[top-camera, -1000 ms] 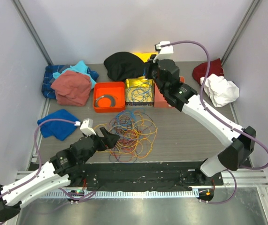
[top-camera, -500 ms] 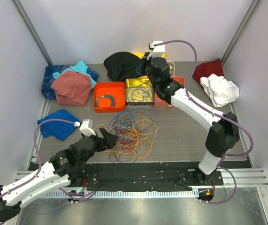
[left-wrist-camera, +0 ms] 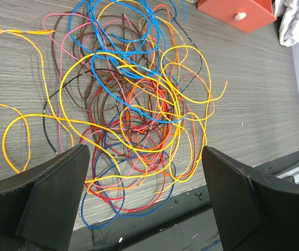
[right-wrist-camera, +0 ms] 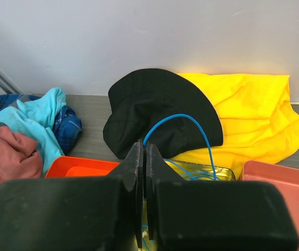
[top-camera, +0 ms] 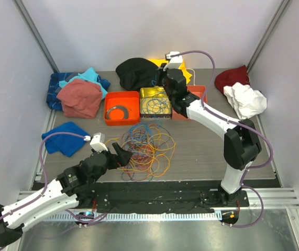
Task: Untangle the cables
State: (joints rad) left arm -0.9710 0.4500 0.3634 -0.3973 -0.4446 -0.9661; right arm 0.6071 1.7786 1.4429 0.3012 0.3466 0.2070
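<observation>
Blue cable (right-wrist-camera: pixel 191 123) pinched in right tool (right-wrist-camera: pixel 144 150) above yellow bin (top-camera: pixel 142 102): lower, then release. Left tool (left-wrist-camera: pixel 144 159) gaping over tangle (left-wrist-camera: pixel 133 104): take one loop.

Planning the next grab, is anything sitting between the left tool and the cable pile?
Nothing visible: the left tool, jaws open, looks straight at the cables; no other object lies between.

The grey wood-grain table (top-camera: pixel 201 146) carries a loose tangle of cables (top-camera: pixel 146 146) at the frame's centre. Just above it, an orange tray (top-camera: pixel 131 99), a yellow tray (top-camera: pixel 149 90) and a salmon tray (top-camera: pixel 197 91) stand in a row. A blue cloth (top-camera: pixel 64 137) lies at left, a clothes pile (top-camera: pixel 81 97) at upper left, a black hat (top-camera: pixel 136 73) and a yellow cloth (right-wrist-camera: pixel 243 115) at the top, and a dark red cloth (top-camera: pixel 233 77) and a white cloth (top-camera: pixel 246 99) at upper right.
</observation>
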